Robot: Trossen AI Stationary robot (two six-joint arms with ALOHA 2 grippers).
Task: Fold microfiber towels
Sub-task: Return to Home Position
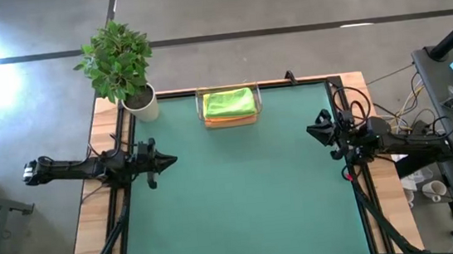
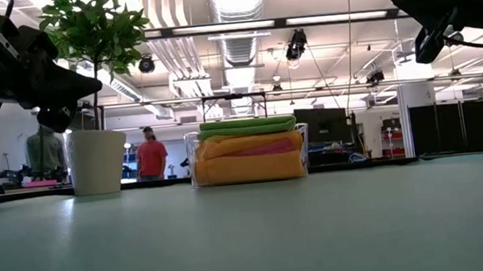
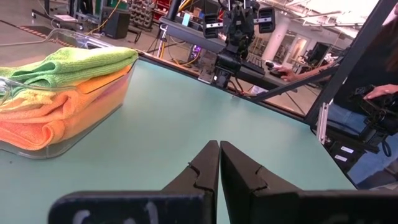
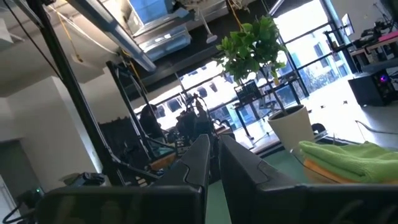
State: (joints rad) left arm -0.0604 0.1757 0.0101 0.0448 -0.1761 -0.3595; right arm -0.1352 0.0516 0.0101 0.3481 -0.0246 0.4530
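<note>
1. Both sides to settle, starting at the left: read the left gripper (image 1: 171, 159) as parked over the left edge of the counter (image 1: 243, 209), raised clear of the surface in the low view, fingers (image 3: 205, 168) pressed tip to tip with nothing between them.
2. Judge this arm as home or very nearly so. Finish any last retraction slowly and straight back, without dipping toward the mat.
3. Mind the potted plant (image 1: 117, 58) at the far left corner, near this arm's side. Allow no sweep toward it.
4. Check the microfiber towels (image 1: 229, 103): folded and stacked in the clear tray (image 1: 259, 99) at the middle of the far edge, green on top, orange at the bottom, yellow and pink between in the low view, well apart from both grippers.
5. Treat the folding as done, going by the bare mat. Leave the stack untouched and route neither arm over the tray.
6. Read the right gripper (image 1: 312, 129) as hanging over the right edge, lifted and pointing inward, fingers (image 4: 199, 155) closed to a hairline and empty.
7. Draw it back along its own side, watching the cables (image 1: 355, 96) looped just behind it for snagging.
8. End with both arms mirrored, level and halted, fingers left closed.
</note>
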